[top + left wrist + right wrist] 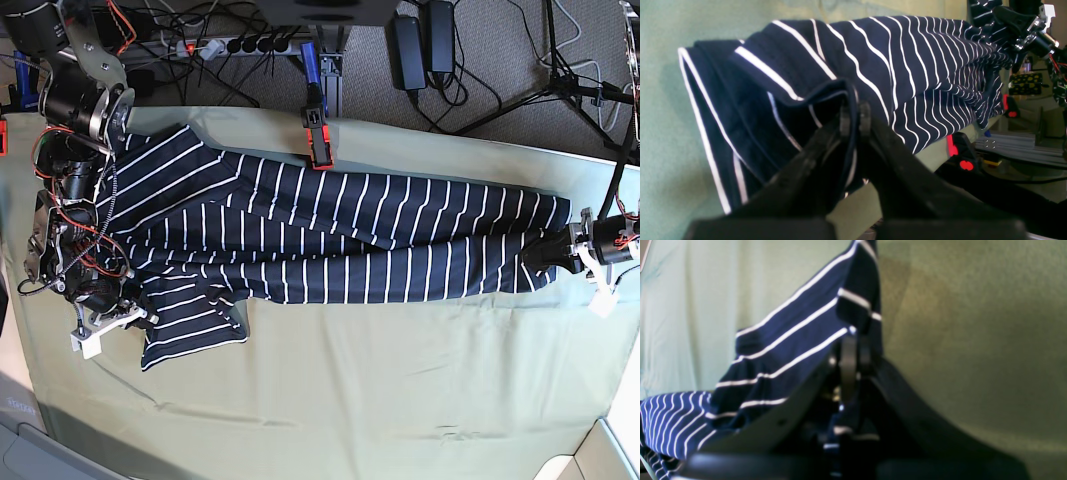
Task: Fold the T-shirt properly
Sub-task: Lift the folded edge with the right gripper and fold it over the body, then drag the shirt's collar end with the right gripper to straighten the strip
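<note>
Both end effectors pinched T-shirt (330, 225): left end effector (855, 115) on hem, right end effector (853, 350) on shoulder edge (thin bite). Feared cloth slipping out under stretch.

A pale green tablecloth (330, 390) covers the tabletop, lit evenly by soft daylight. Behind its far edge lies grey carpet (500, 90) strewn with black cables (470, 110), a power strip (215, 45) and two black power adapters (425, 40).

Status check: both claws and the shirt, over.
Left claw shut on T-shirt edge. Right claw shut on striped cloth too. Shirt stretched long across pale green tablecloth, partly folded. Red clamp at far edge; nothing blocking.
</note>
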Motion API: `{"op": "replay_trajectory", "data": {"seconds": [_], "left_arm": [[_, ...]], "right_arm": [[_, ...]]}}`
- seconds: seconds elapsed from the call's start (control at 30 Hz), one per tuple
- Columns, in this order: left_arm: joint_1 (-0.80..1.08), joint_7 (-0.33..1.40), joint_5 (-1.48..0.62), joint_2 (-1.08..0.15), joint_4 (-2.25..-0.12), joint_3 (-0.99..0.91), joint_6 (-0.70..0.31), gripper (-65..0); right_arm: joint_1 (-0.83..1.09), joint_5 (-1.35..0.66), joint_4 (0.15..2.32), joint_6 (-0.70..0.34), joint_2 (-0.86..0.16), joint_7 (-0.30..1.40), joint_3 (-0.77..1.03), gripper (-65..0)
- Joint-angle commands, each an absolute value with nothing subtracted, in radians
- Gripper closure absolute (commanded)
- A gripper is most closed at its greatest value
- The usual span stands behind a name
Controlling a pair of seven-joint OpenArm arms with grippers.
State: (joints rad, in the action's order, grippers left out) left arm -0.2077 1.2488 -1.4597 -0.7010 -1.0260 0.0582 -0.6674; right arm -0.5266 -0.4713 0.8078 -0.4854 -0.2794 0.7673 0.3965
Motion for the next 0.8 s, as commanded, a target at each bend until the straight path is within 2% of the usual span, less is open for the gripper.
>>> {"op": "replay_trajectory", "data": {"seconds": [0.0, 0.17, 0.37, 0.77], "left_arm": [[-0.226, 1.238, -1.484, -0.726, -1.041, 0.05, -0.698, 0.0], [-0.226, 1.238, -1.484, -0.726, -1.041, 0.05, -0.698, 0.0], [-0.226, 1.254, -1.484, -0.726, -1.042, 0.05, -0.698, 0.0], [-0.144, 1.277, -1.484, -0.774, -1.192, 0.05, -0.698, 0.0]], "right_arm": [[-0.556, -0.487, 0.83, -0.531, -0.291, 0.752, 0.397, 0.0], [-0.556, -0.518, 0.839, -0.532, -0.291, 0.765, 0.397, 0.0], [-0.538, -0.589, 0.966, -0.532, -0.292, 0.893, 0.397, 0.0], [-0.249, -0.76, 1.381, -0.533, -0.384, 0.971, 0.397, 0.0]]}}
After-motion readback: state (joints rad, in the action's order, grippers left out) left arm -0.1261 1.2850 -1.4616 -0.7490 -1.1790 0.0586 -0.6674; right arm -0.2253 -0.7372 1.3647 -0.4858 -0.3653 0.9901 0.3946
